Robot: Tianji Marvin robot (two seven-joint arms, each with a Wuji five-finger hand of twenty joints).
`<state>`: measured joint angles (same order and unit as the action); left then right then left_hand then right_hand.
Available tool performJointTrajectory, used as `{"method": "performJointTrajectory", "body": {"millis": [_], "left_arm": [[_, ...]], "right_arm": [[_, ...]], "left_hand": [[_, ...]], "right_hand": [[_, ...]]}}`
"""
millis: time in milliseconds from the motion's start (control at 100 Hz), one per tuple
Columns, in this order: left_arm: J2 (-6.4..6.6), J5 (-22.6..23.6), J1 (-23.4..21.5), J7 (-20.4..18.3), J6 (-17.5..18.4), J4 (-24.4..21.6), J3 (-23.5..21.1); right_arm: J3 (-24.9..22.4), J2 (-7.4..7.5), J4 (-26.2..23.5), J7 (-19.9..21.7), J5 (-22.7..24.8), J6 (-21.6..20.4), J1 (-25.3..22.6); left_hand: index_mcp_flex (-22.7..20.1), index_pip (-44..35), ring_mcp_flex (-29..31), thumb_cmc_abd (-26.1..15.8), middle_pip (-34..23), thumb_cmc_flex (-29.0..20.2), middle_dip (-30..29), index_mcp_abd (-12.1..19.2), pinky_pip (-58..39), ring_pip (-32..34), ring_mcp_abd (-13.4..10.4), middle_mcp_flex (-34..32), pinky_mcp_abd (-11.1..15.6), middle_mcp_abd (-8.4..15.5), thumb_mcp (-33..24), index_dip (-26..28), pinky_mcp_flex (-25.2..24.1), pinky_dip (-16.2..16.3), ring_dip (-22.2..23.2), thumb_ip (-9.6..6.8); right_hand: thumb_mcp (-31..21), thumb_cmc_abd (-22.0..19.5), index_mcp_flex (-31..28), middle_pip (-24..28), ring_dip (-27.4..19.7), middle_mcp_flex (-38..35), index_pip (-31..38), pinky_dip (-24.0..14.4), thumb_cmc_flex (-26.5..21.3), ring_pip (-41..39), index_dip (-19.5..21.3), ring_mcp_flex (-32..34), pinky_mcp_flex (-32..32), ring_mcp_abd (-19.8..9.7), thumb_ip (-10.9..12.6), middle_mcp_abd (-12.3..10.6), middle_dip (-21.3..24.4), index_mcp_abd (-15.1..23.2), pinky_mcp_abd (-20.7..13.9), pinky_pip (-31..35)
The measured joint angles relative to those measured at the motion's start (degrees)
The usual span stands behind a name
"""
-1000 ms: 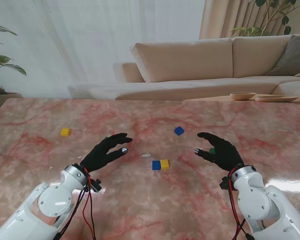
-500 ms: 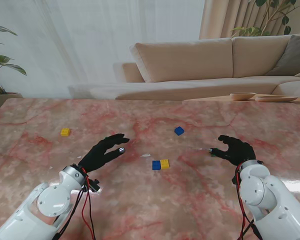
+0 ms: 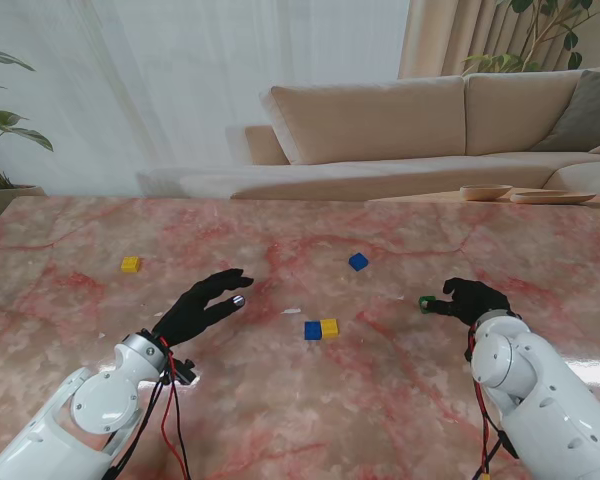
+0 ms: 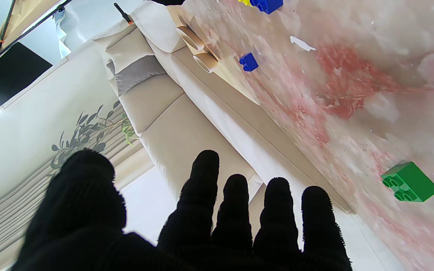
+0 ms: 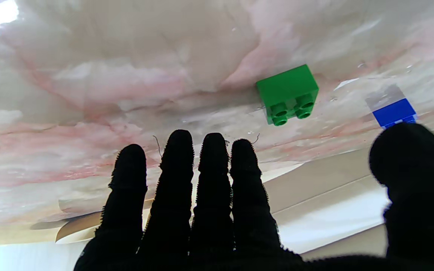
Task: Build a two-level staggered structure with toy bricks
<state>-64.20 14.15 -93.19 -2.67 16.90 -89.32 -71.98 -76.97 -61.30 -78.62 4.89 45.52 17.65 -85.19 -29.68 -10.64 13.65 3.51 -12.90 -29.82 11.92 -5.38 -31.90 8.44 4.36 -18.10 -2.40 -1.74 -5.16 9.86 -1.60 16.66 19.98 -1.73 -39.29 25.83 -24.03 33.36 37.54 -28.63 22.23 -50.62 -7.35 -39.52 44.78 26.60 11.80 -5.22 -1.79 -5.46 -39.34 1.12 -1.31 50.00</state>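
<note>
While my right hand (image 3: pixel 472 297) hovers spread and empty at centre right of the frame, the green brick (image 3: pixel 425 301) lies just beside its fingertips. My left hand (image 3: pixel 202 304), centre left, is likewise spread, holding nothing.

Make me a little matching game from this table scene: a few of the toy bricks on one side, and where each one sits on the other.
Things:
1. lone yellow brick
2. lone blue brick
3. blue and yellow pair
4. green brick

Places:
A. at the right robot hand's fingertips
B. far left of the table
C. middle, between the two hands
D. farther from me than the pair, slightly right

Pairs: 1-B, 2-D, 3-C, 4-A
</note>
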Motion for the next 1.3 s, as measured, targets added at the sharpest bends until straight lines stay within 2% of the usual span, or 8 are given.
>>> {"method": "performJointTrajectory", "body": {"millis": [140,400,850,1010,1120,1160,1230,1300], "left_arm": [[-0.01,0.01,-0.34,0.01,0.08,0.01,-0.38],[-0.01,0.03,-0.95,0.19,0.19,0.33,-0.69],[0.01,-0.09,-1.26,0.17,0.35,0.71,-0.82],[0.0,-0.1,-1.22,0.18,0.41,0.78,-0.8],[0.02,-0.09,-1.21,-0.11,0.42,0.8,-0.83],[0.03,-0.07,-1.21,-0.23,0.43,0.8,-0.88],[0.04,0.04,-1.27,-0.27,0.43,0.72,-1.0],[0.04,0.16,-1.35,-0.23,0.42,0.57,-1.12]], "right_arm": [[1.43,0.12,1.87,0.24,-0.35,-0.06,1.6],[3.93,0.27,3.25,-0.29,0.17,-0.09,2.77],[6.91,0.43,3.95,-2.09,4.22,1.16,3.25],[8.34,0.4,5.26,-4.46,3.54,1.11,4.07],[8.75,0.17,6.01,-6.08,2.99,0.44,4.33],[8.88,0.14,6.1,-6.31,3.16,0.09,4.34],[9.16,0.1,6.28,-6.69,3.46,-0.47,4.42],[9.48,0.06,6.52,-7.16,3.5,-0.93,4.55]], "left_hand": [[0.0,0.0,0.0,0.0,0.0,0.0,0.0,0.0,0.1,0.0,0.0,0.0,0.0,0.0,0.0,0.0,0.0,-0.01,0.0,0.0],[0.0,0.0,0.0,0.0,0.0,0.0,0.0,0.0,0.16,0.0,0.0,0.0,0.0,0.0,0.0,0.0,0.0,-0.01,0.0,0.0],[0.0,0.0,-0.01,0.0,0.0,0.0,0.0,0.0,0.31,-0.01,0.0,0.0,0.0,0.0,0.0,0.0,0.0,-0.02,0.0,0.0],[0.0,0.0,-0.01,0.0,0.0,0.0,0.0,0.0,0.33,-0.01,0.0,0.0,0.0,0.0,0.0,0.0,0.0,-0.02,0.0,0.0],[0.0,0.0,-0.01,0.0,0.0,0.0,0.0,0.0,0.34,-0.01,0.0,0.0,0.0,0.0,0.0,0.0,0.0,-0.02,0.0,0.0],[0.0,0.0,-0.01,0.0,0.0,0.0,0.0,0.0,0.34,0.0,0.0,0.0,0.0,0.0,0.0,0.0,0.0,-0.02,0.0,0.0],[0.0,0.0,-0.01,0.0,0.0,0.0,0.0,0.0,0.34,0.0,0.0,0.0,0.0,0.0,0.0,0.0,0.0,-0.02,0.0,0.0],[0.0,0.0,-0.01,0.0,0.0,0.0,0.0,0.0,0.35,-0.01,0.0,0.0,0.0,0.0,0.0,0.0,0.0,-0.02,0.0,0.0]], "right_hand": [[-0.01,0.63,-1.61,0.04,0.0,0.0,0.17,0.0,0.0,-0.01,0.79,0.0,-0.02,-0.01,0.0,-0.34,-0.01,0.73,0.0,0.56],[-0.03,2.73,-2.29,0.82,0.01,-0.14,7.1,0.0,0.0,-1.27,7.99,0.0,-0.02,-0.66,0.0,-0.84,-0.79,3.67,0.0,1.44],[-1.2,5.83,-2.89,3.5,0.73,-0.57,13.21,0.0,-0.09,-3.25,11.73,1.83,0.63,-1.62,0.0,-2.54,-2.91,5.9,0.0,2.82],[2.74,6.26,-4.53,5.74,0.8,-2.47,15.3,0.0,-9.14,-4.31,11.75,2.87,1.31,-1.9,0.0,-2.67,-3.74,6.72,0.01,3.42],[2.6,5.44,-5.95,6.36,1.01,-4.54,16.66,0.0,-13.67,-4.88,11.75,4.37,2.3,-2.4,-0.03,-3.35,-4.19,7.42,0.42,3.43],[2.15,4.99,-5.99,6.66,1.05,-5.32,17.24,0.0,-13.71,-5.03,11.68,5.2,2.77,-2.62,-1.28,-3.65,-4.33,7.53,0.43,3.49],[-0.61,4.88,-7.56,7.52,1.05,-6.44,18.09,0.0,-14.95,-5.62,11.43,5.84,3.11,-2.7,-1.3,-4.22,-4.56,8.36,0.43,3.54],[-4.77,5.31,-8.38,8.24,1.19,-8.14,19.6,0.0,-15.89,-6.18,9.34,6.4,3.62,-2.89,-6.27,-4.72,-5.28,9.16,0.45,4.3]]}}
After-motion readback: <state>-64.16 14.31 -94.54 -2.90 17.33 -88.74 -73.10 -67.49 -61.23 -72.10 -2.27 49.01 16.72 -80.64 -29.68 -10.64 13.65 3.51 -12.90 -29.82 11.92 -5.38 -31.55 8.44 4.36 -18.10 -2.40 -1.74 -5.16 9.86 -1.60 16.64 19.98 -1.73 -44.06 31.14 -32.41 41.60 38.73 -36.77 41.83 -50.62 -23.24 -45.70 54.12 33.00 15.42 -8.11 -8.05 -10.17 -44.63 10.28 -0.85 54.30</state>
